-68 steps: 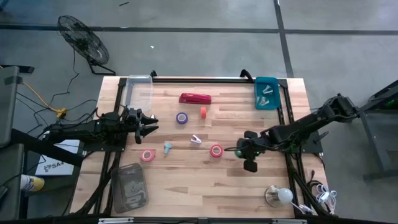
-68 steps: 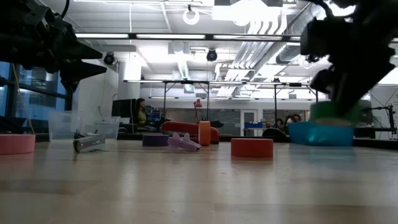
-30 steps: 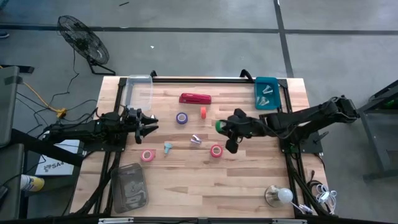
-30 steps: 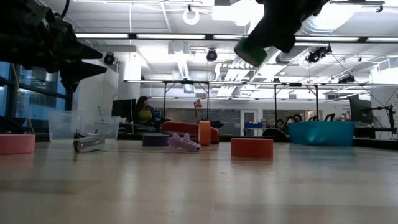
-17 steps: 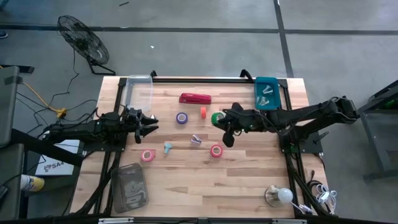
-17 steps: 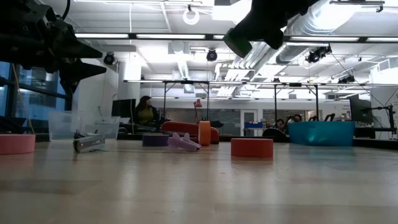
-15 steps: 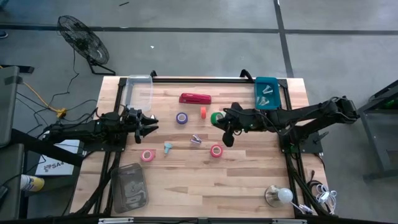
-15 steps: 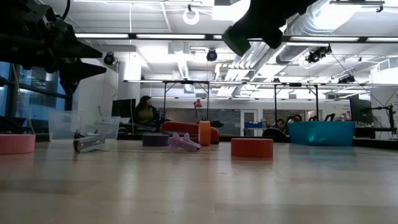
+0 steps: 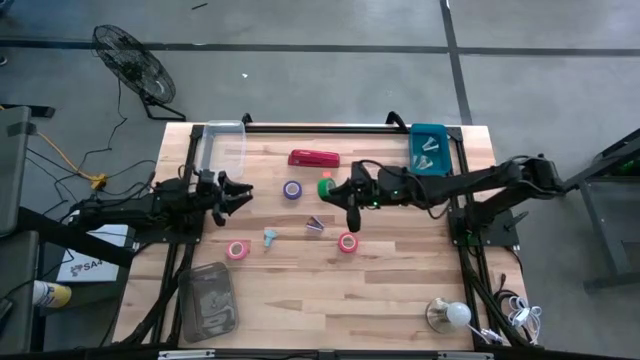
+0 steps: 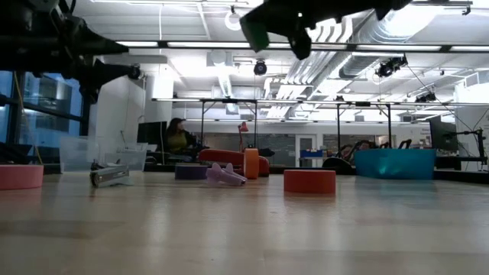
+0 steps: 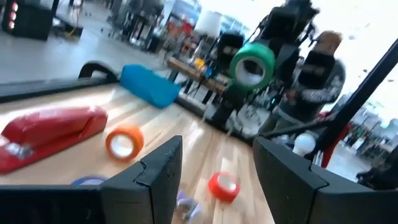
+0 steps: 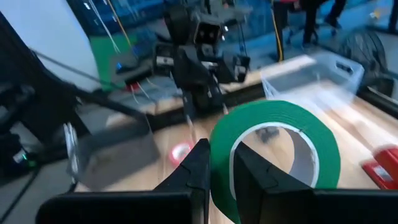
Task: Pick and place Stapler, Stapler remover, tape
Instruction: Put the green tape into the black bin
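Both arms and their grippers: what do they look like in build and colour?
Both arms are dark, slender and multi-jointed, with dark cabling along the links. The left gripper and right gripper each end in two black fingers, broad and flat-faced with angular edges. No markings are legible.

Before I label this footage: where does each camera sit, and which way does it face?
High: overhead, straight down; both arms.
Low: table height, facing the room; arms overhead.
Left wrist: past the open left end effector toward the green tape.
Right wrist: right end effector gripping that tape.
Both wrist views share the stapler.
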Available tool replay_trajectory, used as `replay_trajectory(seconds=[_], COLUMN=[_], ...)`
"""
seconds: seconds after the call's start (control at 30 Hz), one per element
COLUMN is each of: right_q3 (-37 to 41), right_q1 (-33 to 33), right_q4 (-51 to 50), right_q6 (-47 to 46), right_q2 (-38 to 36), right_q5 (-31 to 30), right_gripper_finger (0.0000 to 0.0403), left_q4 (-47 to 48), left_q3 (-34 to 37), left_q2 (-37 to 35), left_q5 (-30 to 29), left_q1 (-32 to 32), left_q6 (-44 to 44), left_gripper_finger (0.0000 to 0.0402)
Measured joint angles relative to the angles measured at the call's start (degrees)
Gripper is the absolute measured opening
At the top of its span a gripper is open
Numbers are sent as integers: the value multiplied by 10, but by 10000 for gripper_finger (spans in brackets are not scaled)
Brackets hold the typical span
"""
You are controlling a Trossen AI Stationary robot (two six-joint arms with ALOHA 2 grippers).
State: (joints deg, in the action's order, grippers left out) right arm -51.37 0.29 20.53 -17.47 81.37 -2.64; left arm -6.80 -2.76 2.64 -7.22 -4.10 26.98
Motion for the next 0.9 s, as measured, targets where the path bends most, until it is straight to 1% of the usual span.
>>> replay_trajectory(seconds=[0.07,0.17,0.3,0.4,0.53,0.63,0.73,0.9], right_q3=[-1,-25,-76,-122,-186,-222,-243,-247], right_q1=[-4,-12,-19,-23,-26,-26,-29,-37], right_q4=[33,33,22,10,3,-8,-16,-23], right_q6=[0,0,20,35,51,71,75,75], right_q2=[14,36,67,93,126,142,149,151], right_q5=[7,22,50,77,127,150,169,170], right_gripper_finger=[32,32,32,32,32,32,32,32], left_q4=[-20,-36,-73,-72,-73,-72,-72,-86], left_q3=[-2,-21,-69,-113,-161,-192,-221,-270], left_q2=[7,35,104,164,235,283,324,381], left_q5=[0,-7,-22,-36,-38,-38,-20,32], left_q1=[0,0,0,0,0,0,0,0], left_q6=[0,-19,-72,-104,-132,-142,-152,-167], left_gripper_finger=[195,195,195,195,195,195,195,195])
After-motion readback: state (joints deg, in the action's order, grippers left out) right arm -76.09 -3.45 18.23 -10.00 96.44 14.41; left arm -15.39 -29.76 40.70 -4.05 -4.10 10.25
